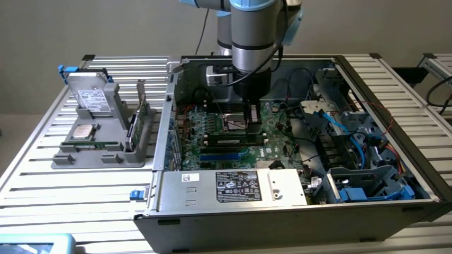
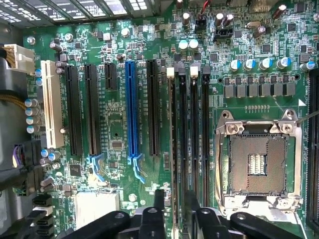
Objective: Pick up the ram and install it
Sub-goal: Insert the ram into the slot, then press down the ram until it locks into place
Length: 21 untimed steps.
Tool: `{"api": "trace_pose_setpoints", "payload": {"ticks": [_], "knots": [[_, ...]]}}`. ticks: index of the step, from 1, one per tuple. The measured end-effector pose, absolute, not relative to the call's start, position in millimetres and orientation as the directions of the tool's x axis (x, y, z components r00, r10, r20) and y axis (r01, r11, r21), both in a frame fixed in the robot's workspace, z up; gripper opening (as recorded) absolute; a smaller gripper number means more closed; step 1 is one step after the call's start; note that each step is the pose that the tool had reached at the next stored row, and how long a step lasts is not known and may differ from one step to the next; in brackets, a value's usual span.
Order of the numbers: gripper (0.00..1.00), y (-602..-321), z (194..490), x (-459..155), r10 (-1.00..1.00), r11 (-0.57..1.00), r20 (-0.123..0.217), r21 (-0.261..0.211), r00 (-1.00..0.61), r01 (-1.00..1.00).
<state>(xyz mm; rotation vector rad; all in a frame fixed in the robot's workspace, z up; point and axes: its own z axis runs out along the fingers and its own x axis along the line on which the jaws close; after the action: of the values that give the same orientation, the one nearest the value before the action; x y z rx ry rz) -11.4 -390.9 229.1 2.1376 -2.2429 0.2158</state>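
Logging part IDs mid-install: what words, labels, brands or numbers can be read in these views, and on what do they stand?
Black-and-white printed label on the silver metal box: too small to read.
Small white sticker beside it: unreadable.
White label on the grey drive: blurred.
Green motherboard, white print: too small.

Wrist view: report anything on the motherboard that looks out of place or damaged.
Nothing looks damaged or askew. The one thing that stands out is the processor socket: it sits empty, contacts bare, beside the memory slots over which the gripper hangs.
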Motion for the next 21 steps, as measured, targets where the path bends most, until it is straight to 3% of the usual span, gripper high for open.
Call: {"api": "trace_pose_setpoints", "payload": {"ticks": [1, 2, 21], "knots": [[0.31, -390.9, 229.3, -10.7, -0.991, 0.043, 0.123, -0.077, -0.052, -0.996], [0.38, -390.9, 229.8, -9.6, -0.991, 0.043, 0.124, -0.077, -0.052, -0.996], [0.38, -391.1, 241.6, 10.7, -0.990, 0.042, 0.133, -0.053, -0.049, -0.998]]}}
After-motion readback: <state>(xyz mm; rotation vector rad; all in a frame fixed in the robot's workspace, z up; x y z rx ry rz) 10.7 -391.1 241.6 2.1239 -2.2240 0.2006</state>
